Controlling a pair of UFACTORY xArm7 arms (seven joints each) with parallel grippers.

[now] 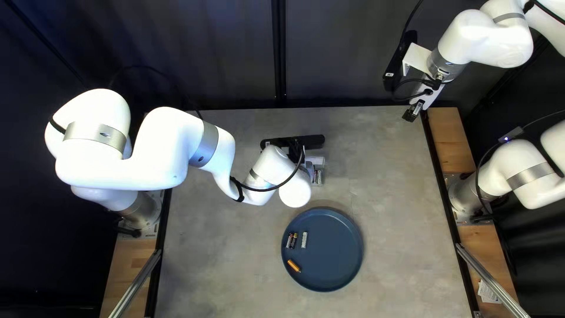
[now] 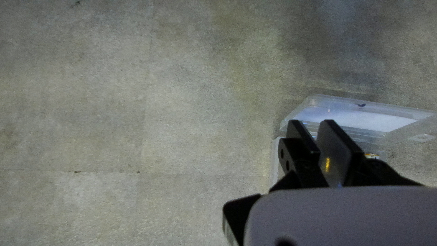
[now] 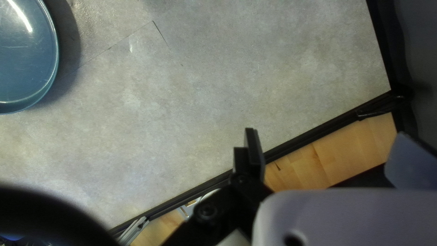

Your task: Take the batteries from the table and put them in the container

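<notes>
In the top left view my left gripper [image 1: 296, 154] is mostly hidden under its wrist, beside the clear container [image 1: 318, 177], where batteries show. In the left wrist view my left gripper [image 2: 315, 126] stands open by a narrow gap over the container, whose lid [image 2: 359, 117] is raised. A battery end [image 2: 372, 156] shows beside one finger. My right gripper [image 1: 414, 111], at the top right of the top left view, is far from the container; in its wrist view my right gripper [image 3: 326, 133] is wide open and empty. An orange battery [image 1: 293, 266], a pale battery [image 1: 304, 239] and two adjacent batteries [image 1: 291, 240] lie on the plate.
The round blue plate [image 1: 335, 250] sits nearer the table's front edge than the container. My left arm [image 1: 170, 138] reaches across the table's left part. In the right wrist view, the dark table rail [image 3: 318, 132] runs below my right gripper.
</notes>
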